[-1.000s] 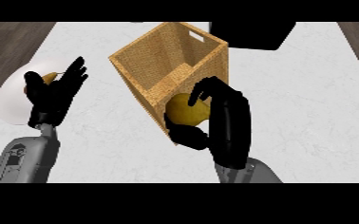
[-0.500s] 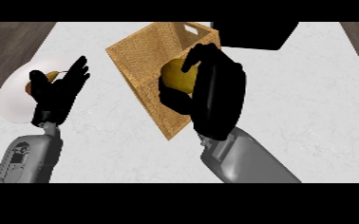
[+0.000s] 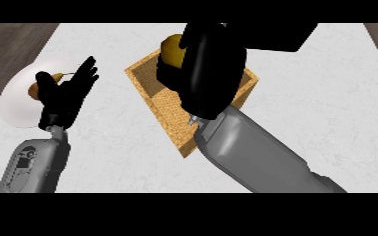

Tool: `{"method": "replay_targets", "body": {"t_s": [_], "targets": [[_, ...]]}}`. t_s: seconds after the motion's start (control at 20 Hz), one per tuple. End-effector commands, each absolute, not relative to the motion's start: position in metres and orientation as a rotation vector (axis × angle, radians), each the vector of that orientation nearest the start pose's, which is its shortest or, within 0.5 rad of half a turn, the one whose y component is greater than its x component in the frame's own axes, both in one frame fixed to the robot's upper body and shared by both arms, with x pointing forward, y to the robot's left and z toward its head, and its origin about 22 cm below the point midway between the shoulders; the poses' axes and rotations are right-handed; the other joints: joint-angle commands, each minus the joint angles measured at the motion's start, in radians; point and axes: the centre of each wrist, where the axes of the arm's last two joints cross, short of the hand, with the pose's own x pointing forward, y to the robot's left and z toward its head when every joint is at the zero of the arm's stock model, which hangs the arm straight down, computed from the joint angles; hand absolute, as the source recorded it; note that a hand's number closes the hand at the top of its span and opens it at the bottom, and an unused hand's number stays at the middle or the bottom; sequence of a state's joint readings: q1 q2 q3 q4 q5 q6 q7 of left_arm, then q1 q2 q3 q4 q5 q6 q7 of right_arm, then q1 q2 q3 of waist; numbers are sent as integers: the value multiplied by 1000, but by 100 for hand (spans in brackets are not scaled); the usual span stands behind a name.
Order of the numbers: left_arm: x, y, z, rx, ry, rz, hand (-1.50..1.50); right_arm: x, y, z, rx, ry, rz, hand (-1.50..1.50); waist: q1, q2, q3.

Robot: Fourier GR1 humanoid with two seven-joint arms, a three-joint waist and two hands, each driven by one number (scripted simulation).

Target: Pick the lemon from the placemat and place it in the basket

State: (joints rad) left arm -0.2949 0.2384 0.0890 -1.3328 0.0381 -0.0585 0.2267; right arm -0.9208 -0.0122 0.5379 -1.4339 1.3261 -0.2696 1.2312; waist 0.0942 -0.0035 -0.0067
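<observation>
My right hand (image 3: pixel 207 75) is curled round the yellow lemon (image 3: pixel 173 50), of which only the left side shows past the fingers. The hand hangs over the open top of the woven basket (image 3: pixel 166 112), whose left wall and front corner are visible; the right forearm hides most of its inside. My left hand (image 3: pixel 65 96) rests open with fingers up at the left, in front of a white plate (image 3: pixel 16 105). The placemat is a dark shape (image 3: pixel 284 36) at the back, behind the right hand.
A brownish-yellow object (image 3: pixel 34 91) lies on the white plate, partly hidden by the left hand. A dark wooden strip (image 3: pixel 22 40) runs along the counter's left edge. Pale marble counter (image 3: pixel 317 105) spreads to the basket's right.
The right hand has carried the lemon up and away from the basket's front side to above its opening. The basket has shifted, so it looks lower. The left hand stays put.
</observation>
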Motion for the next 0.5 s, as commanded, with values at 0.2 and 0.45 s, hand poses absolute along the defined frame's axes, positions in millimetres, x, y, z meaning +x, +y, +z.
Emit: {"method": "replay_targets", "body": {"t_s": [0.2, 0.45], "targets": [[320, 285, 46, 142, -1390, -137, 0, 309, 12, 203, -1253, -1508, 124, 150, -13, 6, 4], [310, 294, 39, 162, -1386, -123, 0, 333, -8, 187, -1371, -1440, 7, 150, -39, -3, 5]]}}
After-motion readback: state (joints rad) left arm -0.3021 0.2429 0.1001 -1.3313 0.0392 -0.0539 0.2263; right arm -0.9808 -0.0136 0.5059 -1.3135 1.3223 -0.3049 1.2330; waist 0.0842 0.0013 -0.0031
